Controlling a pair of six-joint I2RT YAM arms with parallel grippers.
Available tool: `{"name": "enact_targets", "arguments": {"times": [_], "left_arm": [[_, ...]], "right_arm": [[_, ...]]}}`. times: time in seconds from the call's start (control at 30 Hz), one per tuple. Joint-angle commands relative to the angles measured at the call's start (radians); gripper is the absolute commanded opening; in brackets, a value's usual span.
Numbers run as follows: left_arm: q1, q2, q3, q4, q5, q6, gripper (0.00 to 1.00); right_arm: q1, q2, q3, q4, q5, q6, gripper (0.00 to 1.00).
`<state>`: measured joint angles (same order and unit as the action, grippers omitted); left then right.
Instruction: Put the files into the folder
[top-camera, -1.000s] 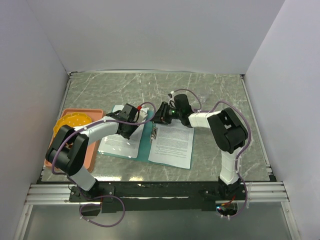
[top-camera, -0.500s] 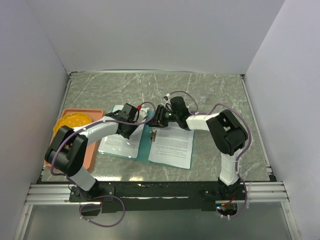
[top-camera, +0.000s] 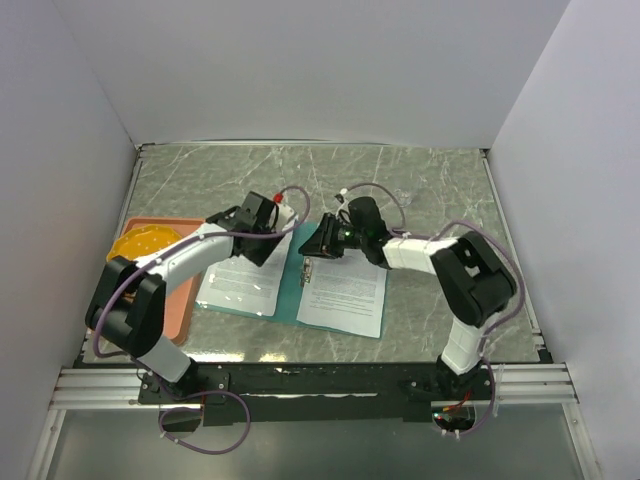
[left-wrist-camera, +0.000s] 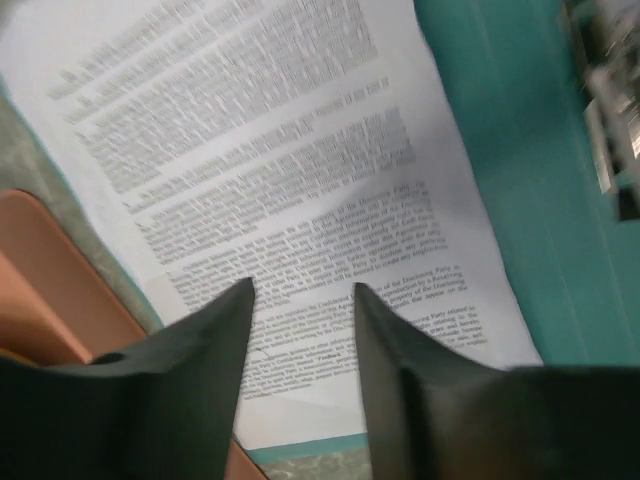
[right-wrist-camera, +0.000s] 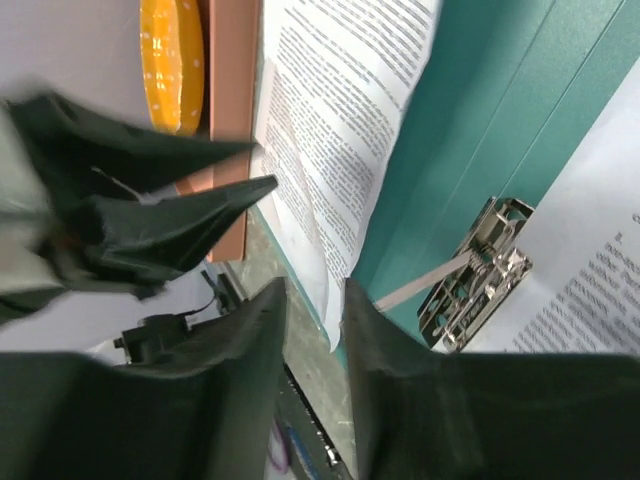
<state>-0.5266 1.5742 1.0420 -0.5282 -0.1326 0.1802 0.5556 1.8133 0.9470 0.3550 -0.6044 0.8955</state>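
Note:
The teal folder (top-camera: 290, 278) lies open on the table, its metal clip (top-camera: 309, 270) at the spine. One printed sheet of the files (top-camera: 240, 285) rests on its left half and another (top-camera: 345, 295) on its right half. My left gripper (top-camera: 262, 232) hovers open above the left sheet (left-wrist-camera: 270, 150) with nothing between its fingers. My right gripper (top-camera: 318, 242) is low at the spine beside the clip (right-wrist-camera: 480, 270). Its jaws stand apart, with nothing between them.
A salmon-orange tray (top-camera: 180, 300) holding a yellow round object (top-camera: 140, 243) stands just left of the folder. White walls close in the table at the back and on both sides. The arm bases sit along the near edge.
My left gripper has opened and lifted off the left sheet, towards the back. The right gripper has shifted a little left towards the spine, its jaws slightly narrower.

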Motion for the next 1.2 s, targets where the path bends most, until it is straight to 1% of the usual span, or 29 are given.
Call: {"name": "enact_targets", "arguments": {"times": [0.0, 0.03, 0.07, 0.1, 0.17, 0.23, 0.3, 0.37, 0.4, 0.43, 0.47, 0.5, 0.57, 0.67, 0.97, 1.17], "left_arm": [[0.002, -0.078, 0.145, -0.045, 0.027, -0.056, 0.62], [0.002, -0.075, 0.185, -0.050, 0.040, -0.067, 0.66], [-0.001, -0.071, 0.203, -0.061, 0.054, -0.074, 0.71], [-0.004, -0.056, 0.234, -0.061, 0.060, -0.088, 0.80], [-0.025, -0.007, 0.260, -0.067, 0.068, -0.106, 0.82], [-0.061, 0.038, 0.291, -0.064, 0.054, -0.116, 0.84], [-0.085, 0.107, 0.318, -0.050, 0.047, -0.131, 0.86], [-0.110, 0.154, 0.342, -0.043, 0.041, -0.146, 0.91], [-0.116, 0.203, 0.372, -0.039, 0.036, -0.154, 0.98], [-0.127, 0.226, 0.388, -0.036, 0.030, -0.162, 0.99], [-0.128, 0.268, 0.403, -0.035, 0.033, -0.172, 0.96], [-0.131, 0.288, 0.436, -0.035, 0.039, -0.173, 0.96], [-0.139, 0.338, 0.466, -0.035, 0.033, -0.235, 0.96], [-0.150, 0.378, 0.504, -0.027, 0.019, -0.264, 0.96], [-0.159, 0.423, 0.536, -0.006, 0.057, -0.318, 0.96], [-0.159, 0.469, 0.540, -0.003, 0.076, -0.341, 0.96]], "right_arm": [[0.000, -0.158, -0.060, 0.015, 0.102, -0.114, 0.24], [0.001, -0.198, -0.079, 0.015, 0.120, -0.127, 0.15], [0.004, -0.216, -0.106, 0.015, 0.136, -0.138, 0.09], [0.009, -0.253, -0.122, 0.021, 0.191, -0.173, 0.01], [0.036, -0.291, -0.184, 0.047, 0.253, -0.213, 0.00], [0.067, -0.330, -0.249, 0.120, 0.326, -0.259, 0.00], [0.076, -0.336, -0.278, 0.165, 0.350, -0.273, 0.00], [0.089, -0.327, -0.293, 0.199, 0.353, -0.273, 0.00], [0.093, -0.325, -0.303, 0.216, 0.360, -0.276, 0.00], [0.099, -0.327, -0.326, 0.238, 0.391, -0.276, 0.00], [0.119, -0.328, -0.339, 0.284, 0.414, -0.280, 0.00], [0.130, -0.331, -0.350, 0.303, 0.440, -0.285, 0.00], [0.161, -0.332, -0.366, 0.338, 0.501, -0.306, 0.00], [0.187, -0.316, -0.360, 0.346, 0.558, -0.325, 0.00], [0.260, -0.250, -0.396, 0.502, 0.676, -0.382, 0.00], [0.293, -0.174, -0.364, 0.518, 0.739, -0.379, 0.00]]}}
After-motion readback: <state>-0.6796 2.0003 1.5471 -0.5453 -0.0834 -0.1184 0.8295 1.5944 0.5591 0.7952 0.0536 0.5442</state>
